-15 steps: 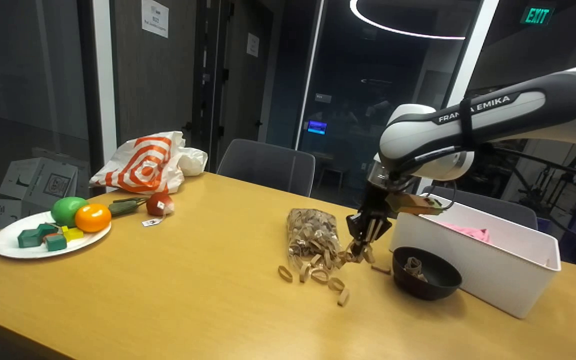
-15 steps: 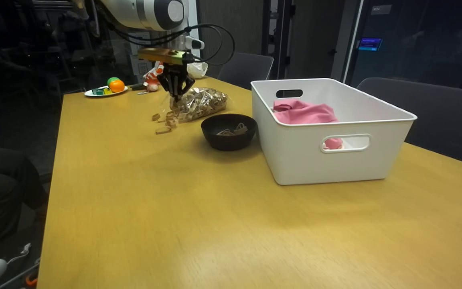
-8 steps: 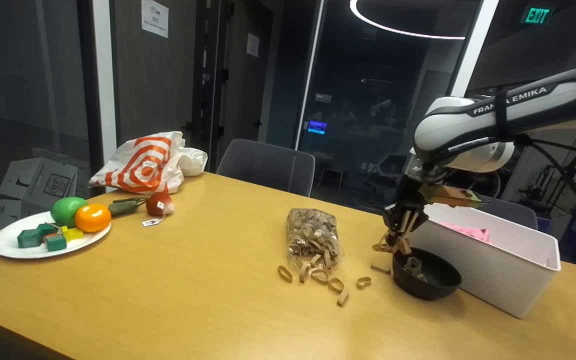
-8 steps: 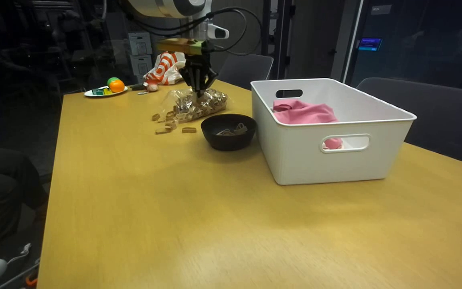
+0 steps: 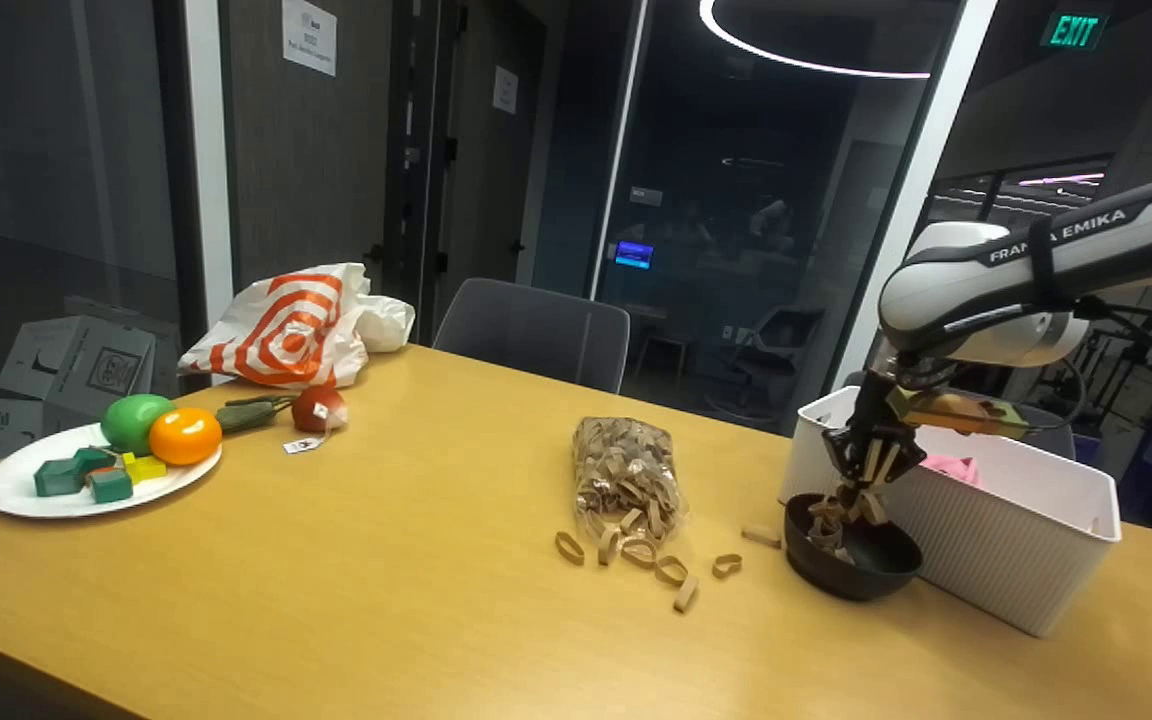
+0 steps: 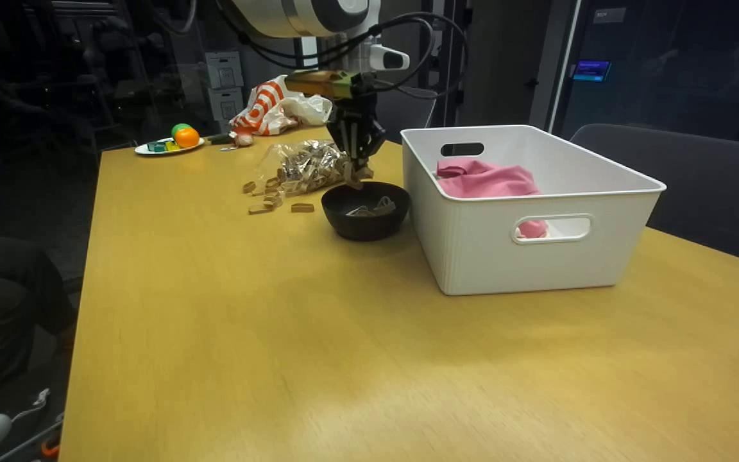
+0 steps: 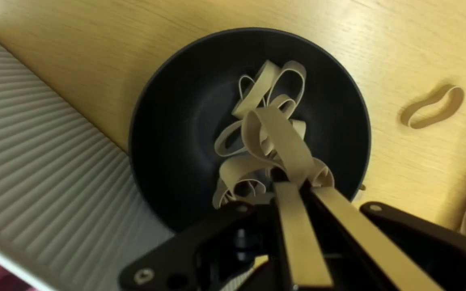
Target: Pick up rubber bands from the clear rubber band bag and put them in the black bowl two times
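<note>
My gripper (image 7: 302,186) is shut on a few tan rubber bands (image 7: 287,141) that stick out past its fingertips. It hangs low over the black bowl (image 7: 188,89), pointing down, as both exterior views show: the gripper (image 5: 854,488) and bowl (image 5: 856,585), and the gripper (image 6: 358,168) and bowl (image 6: 366,230). Other rubber bands (image 7: 259,89) lie inside the bowl. The clear rubber band bag (image 5: 626,460) lies apart from the bowl, its mouth spilling bands; it also shows in an exterior view (image 6: 312,163), partly behind the gripper. Several loose bands (image 5: 672,570) lie between bag and bowl.
A white box (image 5: 1026,560) with pink cloth (image 6: 485,179) stands close beside the bowl; its ribbed wall (image 7: 47,161) fills the wrist view's left. A plate (image 5: 6,490) with toy fruit and a red-and-white bag (image 5: 286,330) stand at the far end. A chair (image 5: 536,330) is behind the table.
My gripper has moved from beside the bag's mouth to over the bowl, carrying rubber bands. One band has dropped onto the table between bag and bowl.
</note>
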Tool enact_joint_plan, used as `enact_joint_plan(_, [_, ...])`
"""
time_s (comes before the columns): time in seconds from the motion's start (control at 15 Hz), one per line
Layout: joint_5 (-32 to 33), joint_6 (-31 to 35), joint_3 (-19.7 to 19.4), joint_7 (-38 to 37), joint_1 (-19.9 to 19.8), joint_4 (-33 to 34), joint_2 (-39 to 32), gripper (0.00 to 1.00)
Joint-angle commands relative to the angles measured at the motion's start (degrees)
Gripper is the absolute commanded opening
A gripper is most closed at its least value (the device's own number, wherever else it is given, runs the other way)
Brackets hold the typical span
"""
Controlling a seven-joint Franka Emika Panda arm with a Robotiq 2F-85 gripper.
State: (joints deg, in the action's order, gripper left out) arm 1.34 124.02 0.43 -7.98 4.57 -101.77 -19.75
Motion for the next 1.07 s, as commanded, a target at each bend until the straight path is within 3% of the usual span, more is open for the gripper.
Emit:
enact_joint_plan(0.0, [1.2, 3.3, -0.4, -2.3, 0.2, -1.9, 0.6, 0.34])
enact_joint_plan(0.53, [1.5, 10.3, 0.7, -1.3, 1.1, -3.8, 0.7, 0.95])
enact_joint_plan(0.67, [2.4, 12.3, 1.6, 0.1, 2.2, -3.5, -0.3, 1.00])
enact_joint_plan(1.0, [8.3, 14.1, 3.5, 6.2, 4.9, -2.1, -2.8, 1.00])
